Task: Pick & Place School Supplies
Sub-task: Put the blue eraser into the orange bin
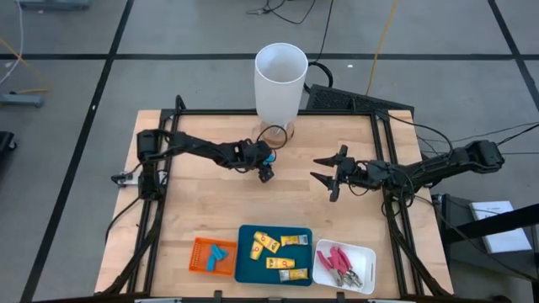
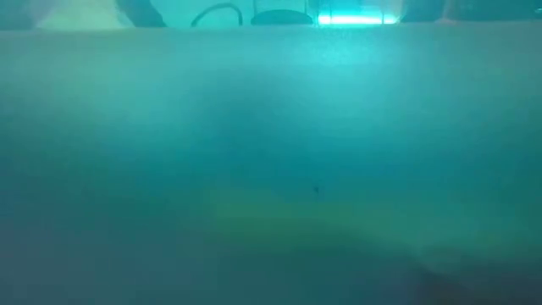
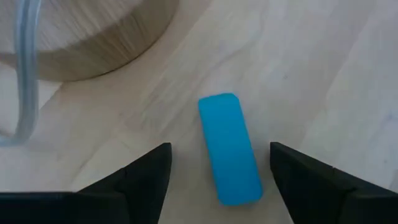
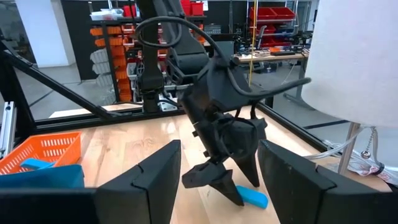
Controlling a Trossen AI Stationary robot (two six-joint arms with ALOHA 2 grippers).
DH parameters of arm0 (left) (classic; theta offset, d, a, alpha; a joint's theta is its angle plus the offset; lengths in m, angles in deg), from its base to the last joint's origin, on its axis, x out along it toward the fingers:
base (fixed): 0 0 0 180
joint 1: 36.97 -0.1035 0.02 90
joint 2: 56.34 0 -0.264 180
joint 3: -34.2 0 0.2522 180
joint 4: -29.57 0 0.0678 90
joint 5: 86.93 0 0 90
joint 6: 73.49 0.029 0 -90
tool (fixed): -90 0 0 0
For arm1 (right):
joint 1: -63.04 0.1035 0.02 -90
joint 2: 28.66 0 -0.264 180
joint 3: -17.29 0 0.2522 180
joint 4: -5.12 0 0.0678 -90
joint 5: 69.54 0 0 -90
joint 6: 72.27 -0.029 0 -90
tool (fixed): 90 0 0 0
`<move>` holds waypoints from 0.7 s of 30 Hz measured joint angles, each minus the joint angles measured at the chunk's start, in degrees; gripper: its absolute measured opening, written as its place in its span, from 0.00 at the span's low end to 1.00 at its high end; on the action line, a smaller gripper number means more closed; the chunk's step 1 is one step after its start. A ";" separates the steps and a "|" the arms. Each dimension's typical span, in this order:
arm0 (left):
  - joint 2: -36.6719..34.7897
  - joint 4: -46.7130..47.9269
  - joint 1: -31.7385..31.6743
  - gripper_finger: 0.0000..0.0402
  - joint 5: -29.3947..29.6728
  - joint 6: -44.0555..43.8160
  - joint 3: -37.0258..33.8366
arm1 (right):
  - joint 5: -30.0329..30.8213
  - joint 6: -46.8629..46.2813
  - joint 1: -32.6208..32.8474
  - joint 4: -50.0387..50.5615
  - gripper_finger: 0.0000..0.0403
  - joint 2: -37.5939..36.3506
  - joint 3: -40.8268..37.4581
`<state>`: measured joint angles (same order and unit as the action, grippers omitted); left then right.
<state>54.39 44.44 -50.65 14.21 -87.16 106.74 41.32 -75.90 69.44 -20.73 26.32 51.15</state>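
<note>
A light-blue block (image 3: 229,149) lies flat on the wooden table in front of the tall white cylinder (image 1: 280,80). My left gripper (image 3: 219,148) is open and points down over the block, with one finger on either side of it and a gap to each. The high view shows this gripper (image 1: 266,164) at the far middle of the table, and the right wrist view shows the block (image 4: 253,198) under it. My right gripper (image 1: 327,172) is open and hovers to the right of it, holding nothing. More blue blocks (image 1: 221,254) lie in the orange tray, yellow pieces (image 1: 271,246) in the teal tray, and red-handled pliers (image 1: 339,261) in the white tray.
The orange tray (image 1: 199,257), the teal tray (image 1: 244,268) and the white tray (image 1: 364,254) stand in a row at the near edge. The cylinder's round wooden base (image 3: 93,37) and a clear loop of tube (image 3: 25,74) are close beside the block. A teal blur fills the low view.
</note>
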 joint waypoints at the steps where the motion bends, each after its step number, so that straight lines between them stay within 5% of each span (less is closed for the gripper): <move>1: 0.37 -0.32 -0.17 0.67 -0.13 -0.32 0.06 | 0.00 0.00 0.00 0.02 0.51 0.00 0.00; 10: 1.51 -0.48 -0.54 0.55 -1.02 -0.32 0.14 | 0.00 -0.13 0.00 0.11 0.51 0.00 0.00; 21: 0.92 -0.12 -0.67 0.19 -1.35 -0.38 0.02 | 0.00 -0.17 0.00 0.34 0.51 0.00 0.00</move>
<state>55.32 44.32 -51.32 12.86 -87.54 106.76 41.32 -76.08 69.44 -20.39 26.32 51.15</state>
